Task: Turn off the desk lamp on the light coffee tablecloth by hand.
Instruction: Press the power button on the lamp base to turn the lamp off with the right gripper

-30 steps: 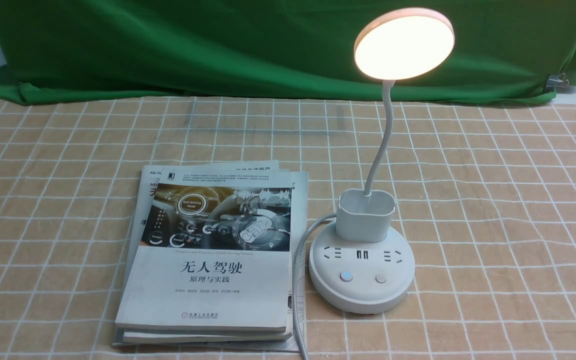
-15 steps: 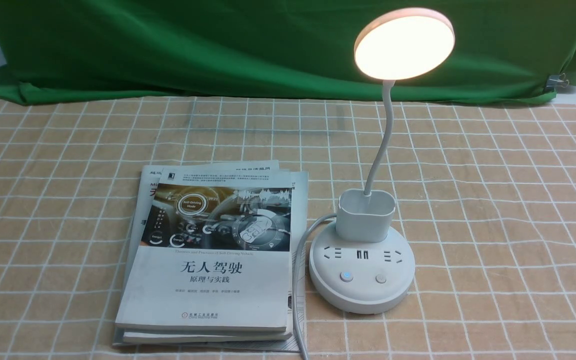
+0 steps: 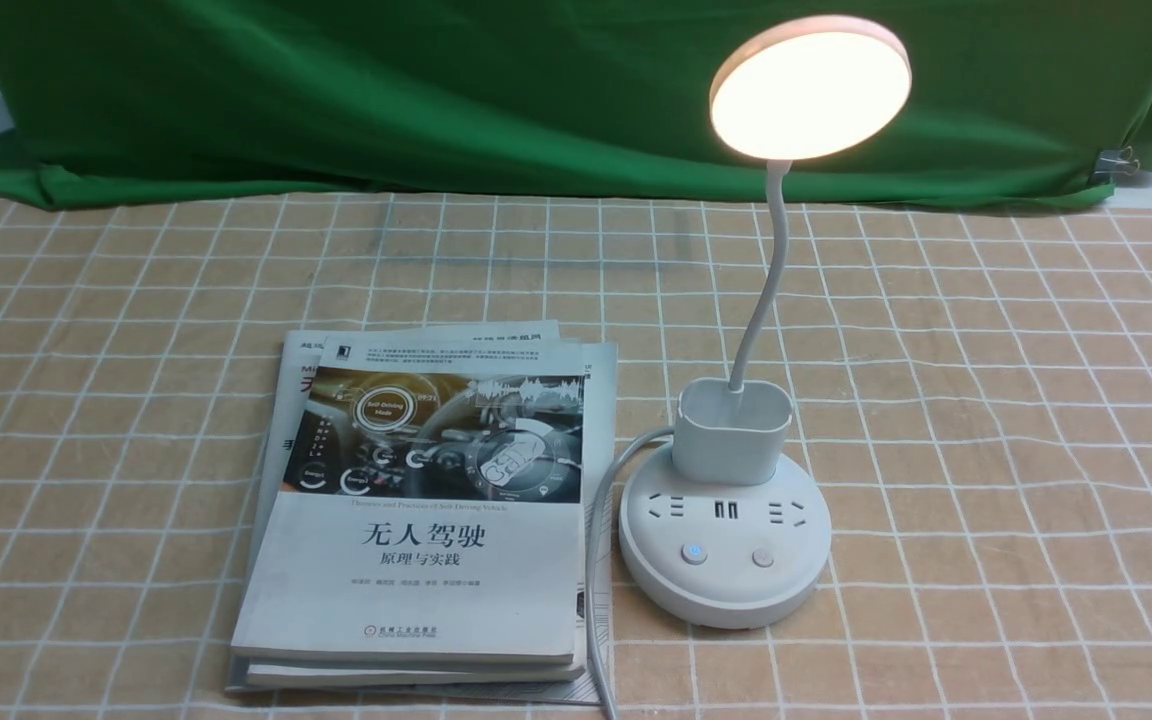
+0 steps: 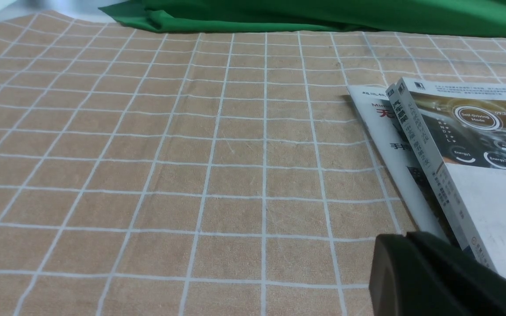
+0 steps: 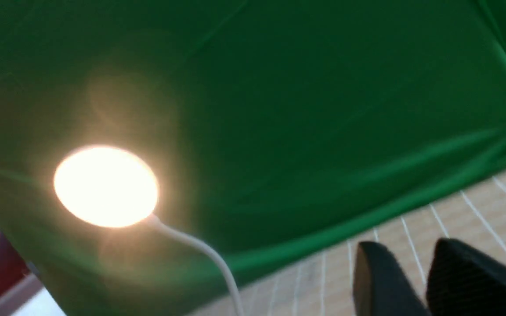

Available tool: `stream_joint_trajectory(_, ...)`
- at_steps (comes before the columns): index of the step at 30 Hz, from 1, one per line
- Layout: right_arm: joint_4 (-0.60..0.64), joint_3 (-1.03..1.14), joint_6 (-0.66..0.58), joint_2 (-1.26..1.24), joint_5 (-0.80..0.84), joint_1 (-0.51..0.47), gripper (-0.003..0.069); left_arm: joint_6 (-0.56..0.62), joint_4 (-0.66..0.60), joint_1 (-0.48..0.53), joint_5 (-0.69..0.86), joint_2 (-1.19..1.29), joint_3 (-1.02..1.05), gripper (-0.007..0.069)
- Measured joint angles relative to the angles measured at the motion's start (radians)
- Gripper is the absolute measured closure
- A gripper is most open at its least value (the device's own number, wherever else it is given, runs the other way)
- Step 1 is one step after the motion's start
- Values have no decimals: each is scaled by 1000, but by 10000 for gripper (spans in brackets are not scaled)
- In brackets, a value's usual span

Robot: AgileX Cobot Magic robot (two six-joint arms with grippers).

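Staged lab desk: green backdrop (image 3: 336, 90) behind checked tablecloth (image 3: 986, 400) and textbooks (image 3: 416, 560).

The left gripper (image 4: 406, 245) is matte black with rounded edges; the right gripper (image 5: 409, 248) has two blunt black fingers (image 5: 380, 281), one finely textured.

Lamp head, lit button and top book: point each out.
lamp head (image 3: 809, 88), front view, centre of glowing disc.
lit button (image 3: 694, 553), front view, its blue-lit centre.
top book (image 3: 426, 500), front view, middle of its cover.
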Motion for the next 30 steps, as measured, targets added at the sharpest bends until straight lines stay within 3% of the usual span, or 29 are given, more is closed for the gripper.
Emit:
stream_joint_trajectory(4, 0, -168, -105, 98, 222, 0, 608, 0, 0, 0, 0, 0, 0, 620)
stream_joint_trajectory(7, 0, -390, -265, 307, 506, 0, 622, 0, 0, 0, 0, 0, 0, 620)
stream_joint_trajectory(12, 0, -617, -411, 611, 845, 0, 623, 0, 0, 0, 0, 0, 0, 620)
stream_joint_trajectory(16, 4, -709, -465, 820, 915, 0, 622, 0, 0, 0, 0, 0, 0, 620)
stream_joint_trajectory(20, 94, -785, -522, 1033, 941, 33, 622, -1, 0, 0, 0, 0, 0, 620)
stream_joint_trajectory(30, 61, -999, -512, 1497, 927, 402, 620, -1, 0, 0, 0, 0, 0, 620)
